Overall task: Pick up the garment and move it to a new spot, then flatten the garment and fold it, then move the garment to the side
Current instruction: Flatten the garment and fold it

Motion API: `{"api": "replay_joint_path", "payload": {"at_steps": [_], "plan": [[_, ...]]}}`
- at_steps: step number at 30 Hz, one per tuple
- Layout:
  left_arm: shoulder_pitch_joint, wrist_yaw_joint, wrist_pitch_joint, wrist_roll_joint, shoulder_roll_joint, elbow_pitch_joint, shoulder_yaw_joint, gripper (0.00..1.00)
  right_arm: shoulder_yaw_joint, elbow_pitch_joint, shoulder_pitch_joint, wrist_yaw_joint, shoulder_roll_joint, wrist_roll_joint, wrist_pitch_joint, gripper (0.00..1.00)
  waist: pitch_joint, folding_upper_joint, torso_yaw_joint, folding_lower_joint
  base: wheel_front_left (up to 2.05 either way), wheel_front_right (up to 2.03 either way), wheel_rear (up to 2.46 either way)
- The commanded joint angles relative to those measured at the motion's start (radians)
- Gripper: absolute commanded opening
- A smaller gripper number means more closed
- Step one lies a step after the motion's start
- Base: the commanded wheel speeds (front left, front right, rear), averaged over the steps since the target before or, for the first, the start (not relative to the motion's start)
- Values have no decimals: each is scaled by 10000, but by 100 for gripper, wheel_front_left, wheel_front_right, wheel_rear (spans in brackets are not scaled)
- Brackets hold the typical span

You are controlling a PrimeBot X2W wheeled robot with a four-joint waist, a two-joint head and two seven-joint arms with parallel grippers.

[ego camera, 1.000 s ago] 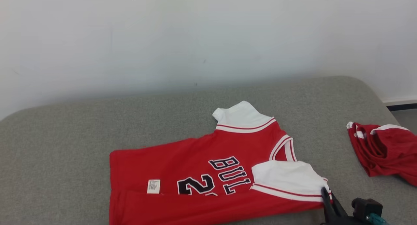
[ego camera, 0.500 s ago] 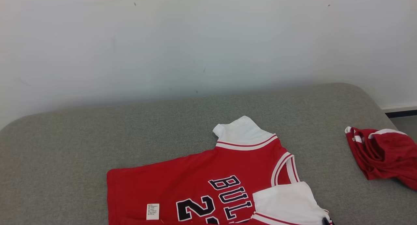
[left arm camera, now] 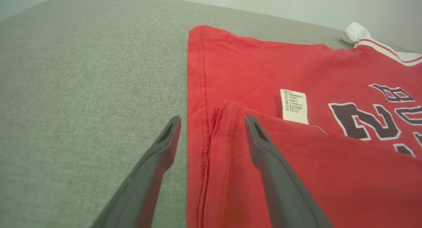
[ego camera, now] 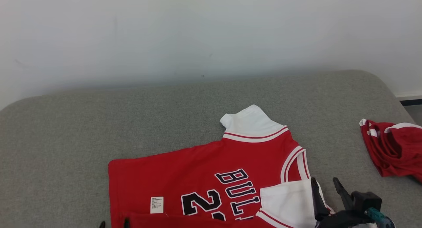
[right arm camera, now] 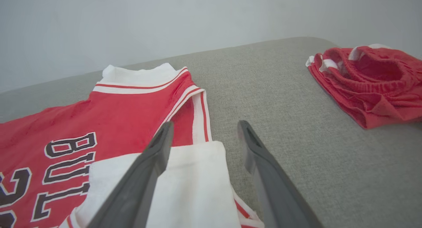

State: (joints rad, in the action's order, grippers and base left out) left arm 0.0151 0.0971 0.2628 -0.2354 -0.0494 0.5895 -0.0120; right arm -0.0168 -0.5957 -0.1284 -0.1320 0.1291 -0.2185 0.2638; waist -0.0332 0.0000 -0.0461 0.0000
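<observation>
Item: red knit jersey (ego camera: 197, 168), lying flat w/ its lower part folded up over itself; white sleeves w/ red-striped trim, black "BUL" lettering & numeral, small white care label (left arm camera: 294, 106). It rests on a grey woven padded surface (ego camera: 66, 139) w/ rounded corners, directly under & ahead of both grippers. Left gripper (left arm camera: 212, 121): dark tapered fingers spread wide, holding nothing, straddling the stitched hem edge, one finger over grey weave, the other over the red fold; right gripper (right arm camera: 205, 125): likewise wide apart & empty, one finger over the white sleeve (right arm camera: 194, 175), the other over bare surface; contact w/ cloth can't be told. Well apart to the right gripper's right: crumpled red mesh-look garment w/ white trim (right arm camera: 366, 79); pale plain wall (ego camera: 197, 33) beyond the fingertips.
</observation>
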Motion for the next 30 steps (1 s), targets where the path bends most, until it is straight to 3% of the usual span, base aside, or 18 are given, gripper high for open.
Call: {"api": "replay_joint_path", "payload": {"at_steps": [1, 8, 14, 22, 30], "plan": [[354, 37, 24, 133, -59, 26, -70, 100, 81, 79, -227, 32, -38, 170, 2, 100, 181, 0, 72, 0, 0, 0, 0], [2017, 164, 24, 439, -298, 775, 69, 100, 516, -172, -1451, 32, 23, 346, 1, 100, 857, 0, 138, 0, 0, 0, 0], [3579, 236, -137, 490, -588, 1889, 381, 100, 900, -1113, -2953, 32, 231, 322, -143, 100, 1541, 0, 223, 0, 0, 0, 0], [5449, 341, -1356, 473, -1191, 2950, 1017, 100, 1505, -2086, -5023, 32, 553, 355, -320, 100, 1948, 0, 336, 0, 0, 0, 0], [6399, 331, -3056, -606, -1571, 3194, 1962, 100, 2074, -3016, -6331, 32, 597, -138, -1113, 100, 2159, 0, 371, 0, 0, 0, 0]]}}
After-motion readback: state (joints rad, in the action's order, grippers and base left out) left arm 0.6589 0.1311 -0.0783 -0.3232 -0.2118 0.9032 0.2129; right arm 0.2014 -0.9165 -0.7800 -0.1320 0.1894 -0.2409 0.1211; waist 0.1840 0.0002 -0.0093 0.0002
